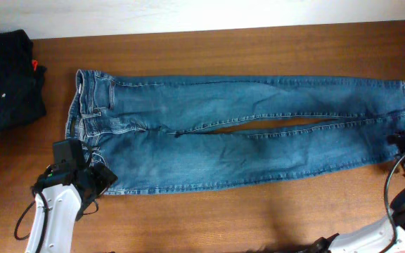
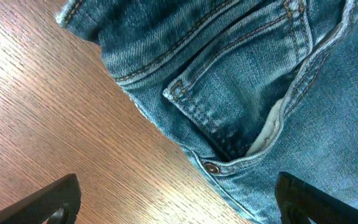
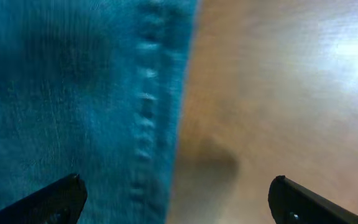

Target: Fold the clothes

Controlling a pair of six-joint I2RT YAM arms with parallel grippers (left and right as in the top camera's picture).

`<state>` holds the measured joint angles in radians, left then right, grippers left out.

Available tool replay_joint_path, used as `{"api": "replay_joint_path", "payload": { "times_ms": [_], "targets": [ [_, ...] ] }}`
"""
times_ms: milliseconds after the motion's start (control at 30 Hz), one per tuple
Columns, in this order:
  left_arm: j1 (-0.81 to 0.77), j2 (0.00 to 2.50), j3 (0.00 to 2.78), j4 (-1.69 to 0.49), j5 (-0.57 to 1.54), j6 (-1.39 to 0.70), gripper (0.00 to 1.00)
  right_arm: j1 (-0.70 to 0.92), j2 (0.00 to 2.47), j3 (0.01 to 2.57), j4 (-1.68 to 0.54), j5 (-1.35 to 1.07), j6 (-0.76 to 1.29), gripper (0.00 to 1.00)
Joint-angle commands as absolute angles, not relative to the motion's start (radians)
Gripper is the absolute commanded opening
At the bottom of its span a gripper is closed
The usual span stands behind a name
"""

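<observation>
Am hovering left pincer [image 2: 179, 208] over jeans [image 1: 245, 140] front pocket, jaws spread wide, gripping nothing. Am hovering right pincer [image 3: 179, 208] over leg hem edge, jaws spread wide, likewise empty. Jeans lying flat lengthwise on table [image 1: 259, 218], waist toward left pincer, hems toward right.

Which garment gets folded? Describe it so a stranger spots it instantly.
On the wooden table, look across the middle: the jeans lie flat, waistband left, legs running right. Unlike the black pile in the far-left corner, they are faded blue denim.
</observation>
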<state>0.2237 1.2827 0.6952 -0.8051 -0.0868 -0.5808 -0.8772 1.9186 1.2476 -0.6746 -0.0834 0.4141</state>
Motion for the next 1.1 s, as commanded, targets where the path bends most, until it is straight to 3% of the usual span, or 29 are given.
{"api": "replay_joint_path", "payload": {
  "times_ms": [0,667,700,800,1067],
  "targets": [
    [0.225,1.274,0.687,-0.786,-0.102,-0.591,0.99,-0.878,1.964,1.242,-0.664,-0.154,0.348,0.99],
    [0.225,1.339,0.687,-0.697,-0.102,-0.591,1.00,-0.877,1.976,1.242,-0.577,-0.194,0.348,1.00],
    [0.225,1.347,0.687,-0.697,-0.102,-0.591,0.99,-0.878,1.976,1.242,-0.570,-0.208,0.348,0.96],
    [0.225,1.368,0.687,-0.696,-0.102,-0.591,0.99,-0.878,1.976,1.242,-0.567,-0.214,0.348,0.73],
    [0.225,1.381,0.687,-0.696,-0.102,-0.590,0.96,-0.878,1.976,1.242,-0.587,-0.214,0.348,0.23]
  ]
}}
